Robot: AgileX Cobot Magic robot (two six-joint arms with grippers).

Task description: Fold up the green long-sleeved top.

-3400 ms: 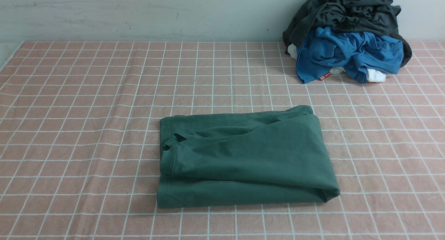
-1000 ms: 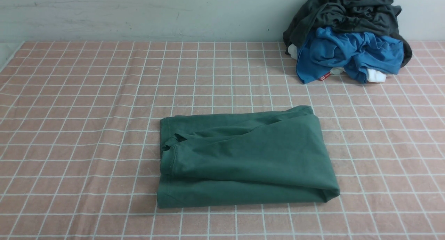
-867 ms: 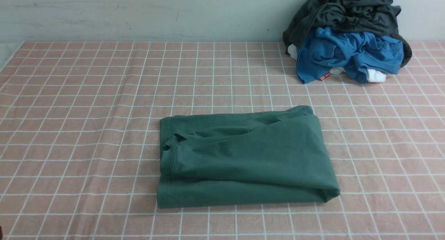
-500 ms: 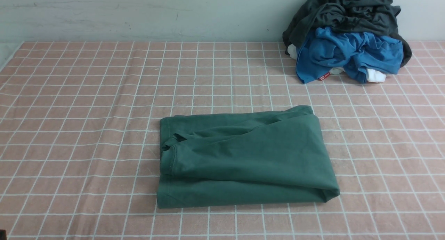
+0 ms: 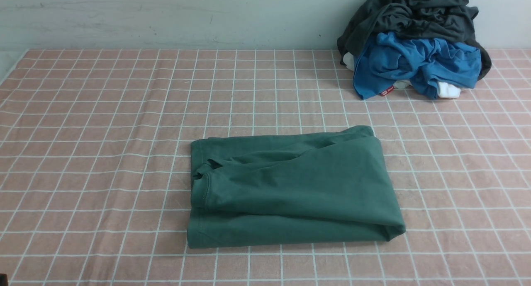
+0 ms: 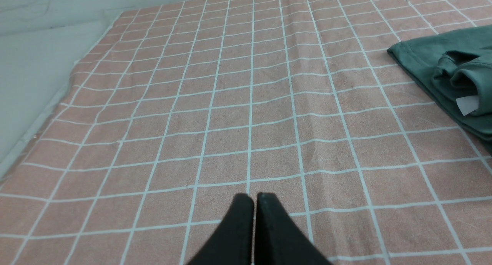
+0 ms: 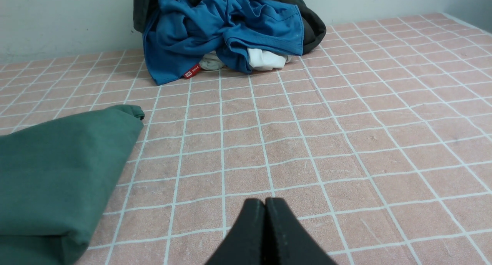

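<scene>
The green long-sleeved top lies folded into a compact rectangle on the pink checked cloth, near the front middle of the table. Its collar end with a white label shows in the left wrist view, and its folded side fills a corner of the right wrist view. My left gripper is shut with nothing in it, hovering over bare cloth off the top's left side. My right gripper is shut and empty too, over bare cloth off the top's right side. Neither arm shows in the front view.
A heap of clothes sits at the back right against the wall: a dark grey-black garment over a bright blue one, with white fabric poking out. The pink checked cloth covers the table; its left edge meets a pale surface.
</scene>
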